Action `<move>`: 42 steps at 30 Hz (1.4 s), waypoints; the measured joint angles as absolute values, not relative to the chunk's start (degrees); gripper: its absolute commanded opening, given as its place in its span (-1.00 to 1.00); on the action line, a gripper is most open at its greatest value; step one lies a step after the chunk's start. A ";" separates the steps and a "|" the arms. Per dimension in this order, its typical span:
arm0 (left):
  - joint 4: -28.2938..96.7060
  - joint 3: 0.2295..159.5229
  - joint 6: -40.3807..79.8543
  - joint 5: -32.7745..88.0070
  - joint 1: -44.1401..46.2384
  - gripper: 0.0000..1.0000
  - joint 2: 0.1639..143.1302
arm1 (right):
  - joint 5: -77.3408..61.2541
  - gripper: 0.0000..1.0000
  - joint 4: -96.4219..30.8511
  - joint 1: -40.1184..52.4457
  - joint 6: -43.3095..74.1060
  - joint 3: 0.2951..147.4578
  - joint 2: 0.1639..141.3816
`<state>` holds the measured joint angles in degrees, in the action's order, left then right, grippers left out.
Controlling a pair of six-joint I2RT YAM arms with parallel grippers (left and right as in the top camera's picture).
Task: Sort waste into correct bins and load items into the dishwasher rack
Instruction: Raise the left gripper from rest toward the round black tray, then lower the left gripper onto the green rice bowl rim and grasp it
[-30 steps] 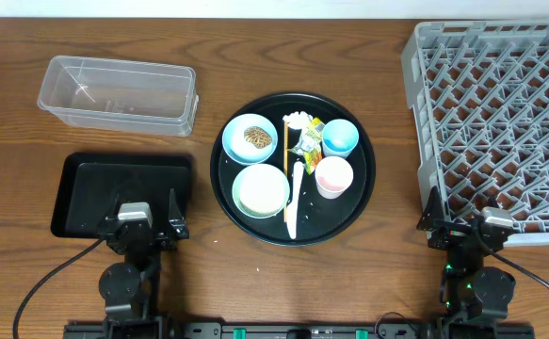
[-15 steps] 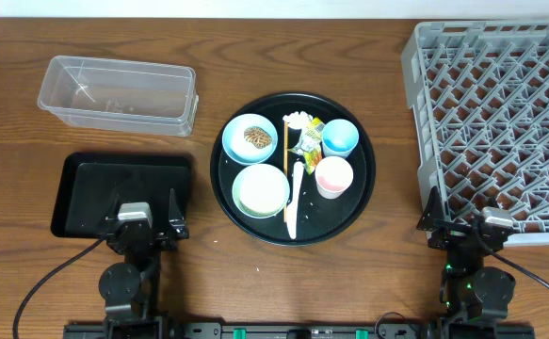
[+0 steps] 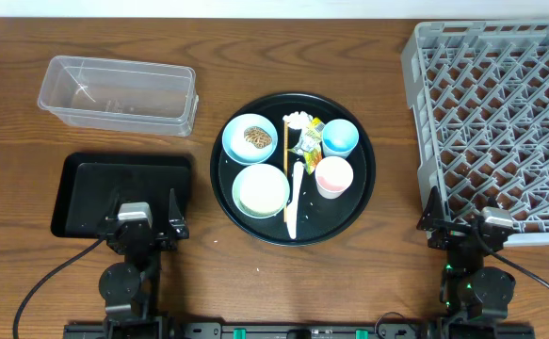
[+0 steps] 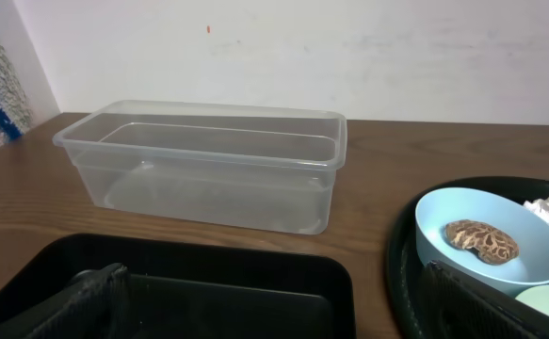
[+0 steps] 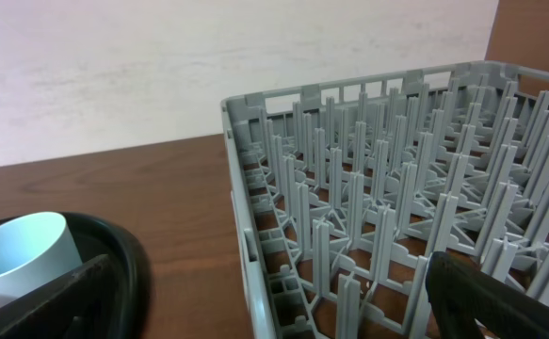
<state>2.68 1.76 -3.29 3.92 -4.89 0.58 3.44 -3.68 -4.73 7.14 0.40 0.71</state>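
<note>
Sitting on round black tray [image 3: 354, 202], frame centre: light-blue bowl [image 3: 235, 141] holding mottled brown lump [image 3: 257, 137]. Left gripper [image 3: 144, 215], right gripper [image 3: 469, 224] spread, empty. Nothing moved since earlier frame.

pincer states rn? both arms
Left pincer: open, holding nothing.
Right pincer: open, holding nothing.

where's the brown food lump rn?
Overhead view: the brown food lump is in the light-blue small bowl, upper left of the round black tray, left of the chopstick, above the mint-white bowl.
</note>
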 measured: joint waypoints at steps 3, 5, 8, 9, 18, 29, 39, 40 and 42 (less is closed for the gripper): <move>2.68 1.76 -3.14 4.12 -4.89 0.96 0.60 | 3.44 0.98 -3.68 -4.73 7.14 0.40 0.73; 2.35 1.74 -0.78 6.13 -4.89 0.96 0.58 | 3.44 0.98 -3.68 -4.73 7.14 0.40 0.73; 1.58 1.72 7.42 13.02 -4.89 0.96 0.58 | 3.44 0.99 -3.68 -4.73 7.14 0.40 0.71; 1.43 1.72 10.66 15.70 -4.89 0.96 0.58 | 3.44 0.99 -3.68 -4.73 7.14 0.40 0.71; 1.17 1.87 32.21 35.66 -4.89 0.96 0.58 | 3.44 0.99 -3.66 -4.73 7.14 0.40 0.71; 23.49 19.73 29.56 42.59 -4.89 0.96 9.15 | 3.44 0.99 -3.68 -4.73 7.14 0.40 0.69; 45.65 47.88 16.29 38.85 1.65 0.96 33.06 | 3.46 0.99 -3.68 -4.73 7.14 0.40 0.67; 46.98 50.09 15.46 37.21 3.75 0.96 35.18 | 3.46 0.98 -3.68 -4.73 7.14 0.40 0.67; 48.86 53.15 14.31 33.52 8.45 0.96 38.54 | 3.46 0.97 -3.68 -4.73 7.14 0.40 0.69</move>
<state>48.86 53.15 14.31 33.52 8.45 38.54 3.46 -3.68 -4.73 7.14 0.40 0.69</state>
